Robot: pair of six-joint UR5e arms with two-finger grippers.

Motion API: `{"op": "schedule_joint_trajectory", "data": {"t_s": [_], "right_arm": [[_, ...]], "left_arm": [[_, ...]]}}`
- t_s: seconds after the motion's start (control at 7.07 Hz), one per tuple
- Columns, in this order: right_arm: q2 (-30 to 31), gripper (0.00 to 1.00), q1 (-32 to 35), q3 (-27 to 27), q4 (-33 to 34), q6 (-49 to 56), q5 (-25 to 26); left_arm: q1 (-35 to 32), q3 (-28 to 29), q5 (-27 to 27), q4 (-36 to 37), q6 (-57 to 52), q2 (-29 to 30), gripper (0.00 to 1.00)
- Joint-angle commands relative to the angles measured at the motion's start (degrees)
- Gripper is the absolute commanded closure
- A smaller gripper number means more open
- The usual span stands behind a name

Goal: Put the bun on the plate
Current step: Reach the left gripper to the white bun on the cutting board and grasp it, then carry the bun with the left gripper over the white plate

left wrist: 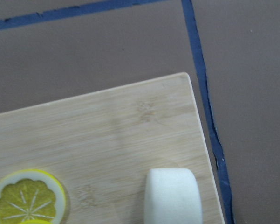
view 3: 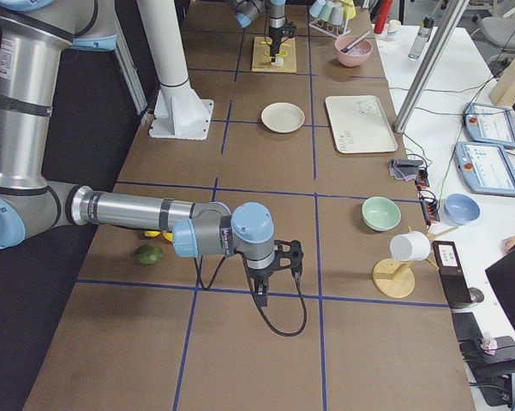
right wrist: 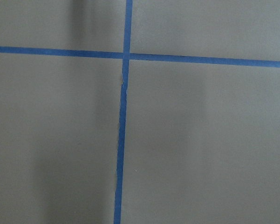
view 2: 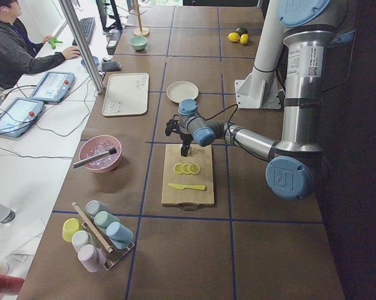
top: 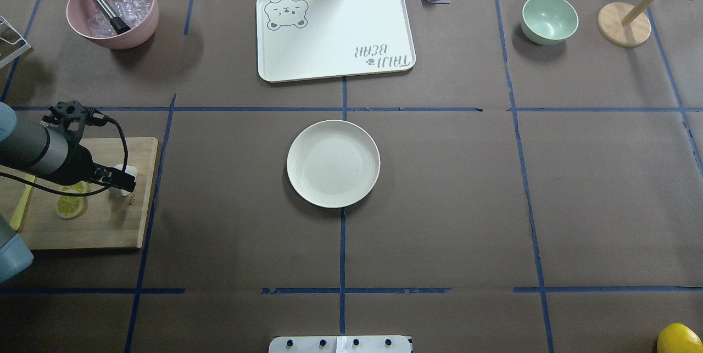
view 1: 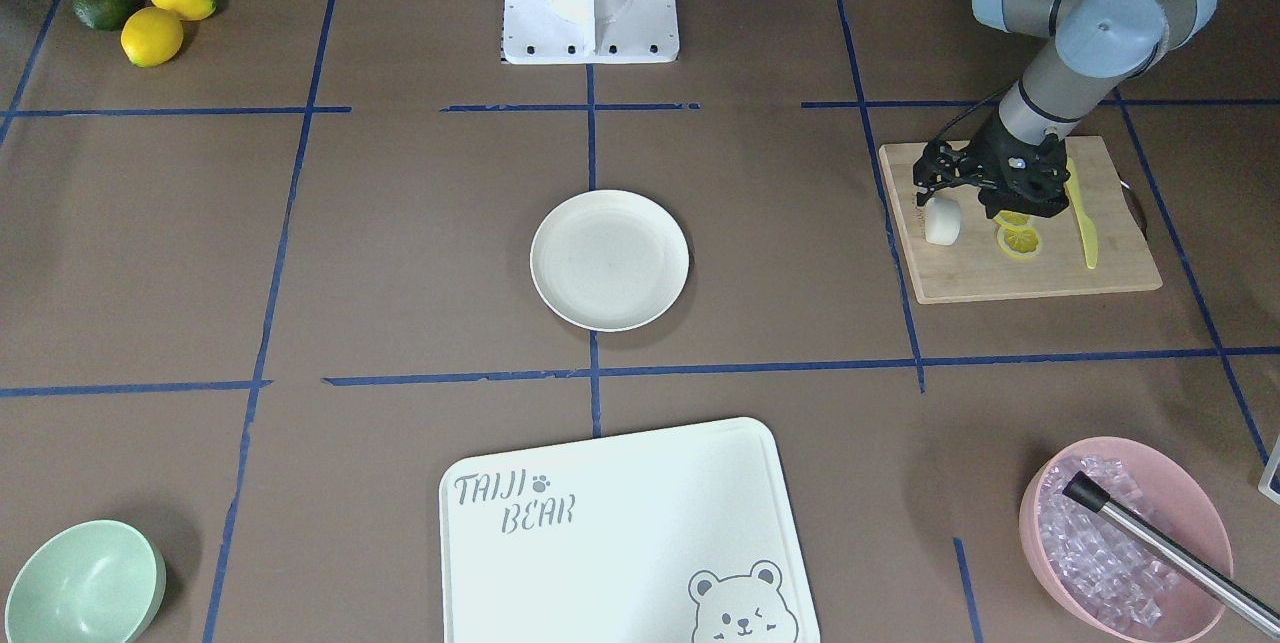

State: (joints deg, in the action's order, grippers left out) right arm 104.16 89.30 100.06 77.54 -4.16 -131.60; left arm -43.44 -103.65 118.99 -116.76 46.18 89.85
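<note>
The one small white rounded bun (view 1: 943,220) lies on the light bamboo cutting board (view 1: 1100,273), near the board's corner that faces the table's middle. It is well apart from the one round cream-white plate (view 1: 609,260) at the centre.

The left gripper (view 1: 940,195) hangs directly over the bun. In the overhead view a black finger crosses the bun and hides its middle. The left wrist view shows only the bun's upper part on the wood. The left gripper's fingers are spread, not pinching.

The right gripper (view 3: 266,287) shows only in the exterior right view, well above the table. Its fingers are spread. Its wrist camera sees only brown paper and crossing blue tape (right wrist: 122,140).

The front view shows:
- two overlapping yellow lemon slices (view 1: 1018,241) just beside the bun
- one yellow plastic knife (view 1: 1085,223) beyond the slices
- two whole lemons (view 1: 152,35)
- one dark green lime (view 1: 102,1)
- one mint-green bowl (view 1: 85,588)
- one pink bowl (view 1: 1190,493) of clear ice cubes, holding one metal-handled tool (view 1: 1160,548)
- one white rectangular bear-printed board (view 1: 620,523)
</note>
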Motion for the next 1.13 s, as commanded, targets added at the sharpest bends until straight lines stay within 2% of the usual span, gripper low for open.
{"op": "schedule_joint_trajectory", "data": {"t_s": [0.0, 0.14, 0.28, 0.57, 0.99], "right_arm": [[-0.1, 0.0, 0.0, -0.13, 0.07, -0.15, -0.06], [-0.1, 0.0, 0.0, -0.13, 0.07, -0.15, -0.33], [-0.1, 0.0, -0.09, -0.13, 0.15, -0.15, -0.33], [-0.71, 0.0, -0.09, -0.22, 0.24, -0.15, -0.07], [-0.71, 0.0, -0.18, -0.31, 0.16, -1.46, 0.11]], "left_arm": [[0.38, 0.29, -0.07, 0.31, 0.14, 0.24, 0.77], [0.38, 0.2, -0.07, 0.31, 0.14, 0.24, 0.87], [0.38, 0.11, -0.07, 0.31, 0.14, 0.58, 0.91], [0.2, -1.28, 0.1, 2.22, 1.18, 5.39, 0.91], [1.68, -0.77, -1.72, 25.2, 11.09, 27.93, 0.9]]}}
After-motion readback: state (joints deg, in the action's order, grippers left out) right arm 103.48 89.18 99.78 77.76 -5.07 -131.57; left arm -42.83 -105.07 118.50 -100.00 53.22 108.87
